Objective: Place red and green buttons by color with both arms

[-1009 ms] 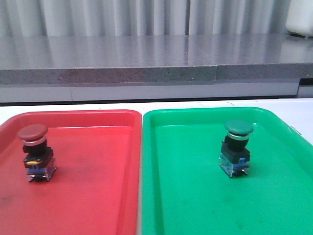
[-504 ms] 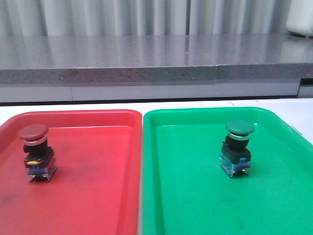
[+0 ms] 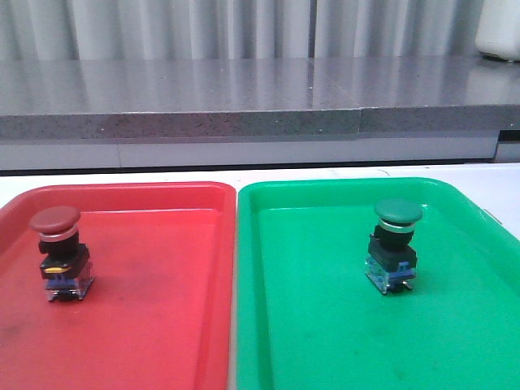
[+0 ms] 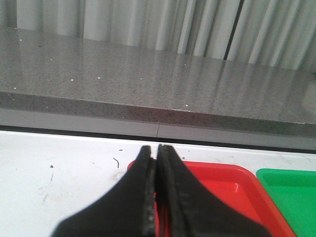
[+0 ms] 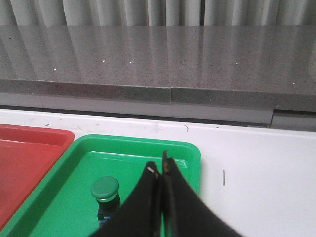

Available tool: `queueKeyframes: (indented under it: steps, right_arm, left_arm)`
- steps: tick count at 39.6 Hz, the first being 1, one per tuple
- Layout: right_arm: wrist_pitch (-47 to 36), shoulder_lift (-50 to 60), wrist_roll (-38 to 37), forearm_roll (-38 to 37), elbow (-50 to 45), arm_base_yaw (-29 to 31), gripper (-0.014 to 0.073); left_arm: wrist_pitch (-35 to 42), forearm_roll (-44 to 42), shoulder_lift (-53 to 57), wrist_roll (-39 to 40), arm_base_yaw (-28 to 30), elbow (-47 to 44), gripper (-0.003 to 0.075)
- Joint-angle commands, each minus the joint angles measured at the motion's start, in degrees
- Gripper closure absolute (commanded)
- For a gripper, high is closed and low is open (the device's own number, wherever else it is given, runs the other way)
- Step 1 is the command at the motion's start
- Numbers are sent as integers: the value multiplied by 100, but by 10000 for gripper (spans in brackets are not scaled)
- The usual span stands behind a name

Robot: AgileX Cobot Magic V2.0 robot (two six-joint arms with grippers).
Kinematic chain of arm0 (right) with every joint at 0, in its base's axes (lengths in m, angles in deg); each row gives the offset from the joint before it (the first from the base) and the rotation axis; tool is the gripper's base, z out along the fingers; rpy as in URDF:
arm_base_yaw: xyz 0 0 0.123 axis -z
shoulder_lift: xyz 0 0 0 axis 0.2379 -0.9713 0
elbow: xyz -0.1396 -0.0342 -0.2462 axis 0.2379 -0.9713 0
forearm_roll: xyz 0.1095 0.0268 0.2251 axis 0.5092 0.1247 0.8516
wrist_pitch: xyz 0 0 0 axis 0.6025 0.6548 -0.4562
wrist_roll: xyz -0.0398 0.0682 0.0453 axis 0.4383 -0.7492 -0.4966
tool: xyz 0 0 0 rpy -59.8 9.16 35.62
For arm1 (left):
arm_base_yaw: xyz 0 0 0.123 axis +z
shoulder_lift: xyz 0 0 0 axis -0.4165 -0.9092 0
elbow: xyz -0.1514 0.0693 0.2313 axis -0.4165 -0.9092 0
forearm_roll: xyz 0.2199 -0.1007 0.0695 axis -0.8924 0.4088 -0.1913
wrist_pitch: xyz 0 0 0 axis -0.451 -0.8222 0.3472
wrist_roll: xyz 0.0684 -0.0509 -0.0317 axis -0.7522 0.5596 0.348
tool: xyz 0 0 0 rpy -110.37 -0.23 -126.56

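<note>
The red button (image 3: 58, 253) stands upright in the red tray (image 3: 162, 309), near its left side. The green button (image 3: 394, 245) stands upright in the green tray (image 3: 325, 325), right of its middle. It also shows in the right wrist view (image 5: 104, 195), beside the fingers. No arm shows in the front view. My left gripper (image 4: 157, 148) is shut and empty, raised over the near-left corner of the red tray (image 4: 232, 182). My right gripper (image 5: 159, 165) is shut and empty, raised over the green tray (image 5: 79, 197), apart from the green button.
The two trays lie side by side on a white table (image 3: 122, 177). A grey stone ledge (image 3: 244, 97) runs along the back, with pale curtains behind. A white object (image 3: 500, 32) stands on the ledge at the far right.
</note>
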Motion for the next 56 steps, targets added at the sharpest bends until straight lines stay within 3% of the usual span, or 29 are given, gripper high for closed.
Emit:
queueKeyframes:
  steps: [1, 18, 26, 56]
  right_arm:
    - [-490, -44, 19, -84, 144, 26, 661]
    - [-484, -44, 19, -84, 144, 26, 661]
    - [-484, -44, 19, -84, 144, 26, 661]
    - [-484, -44, 19, -84, 144, 26, 661]
  left_arm:
    - [622, -113, -62, 8, 28, 50, 740]
    - [1723, 536, 203, -282, 992, -1448, 740]
    - [2179, 485, 203, -282, 1012, -2048, 740]
    - [2077, 485, 194, -282, 1012, -2044, 740]
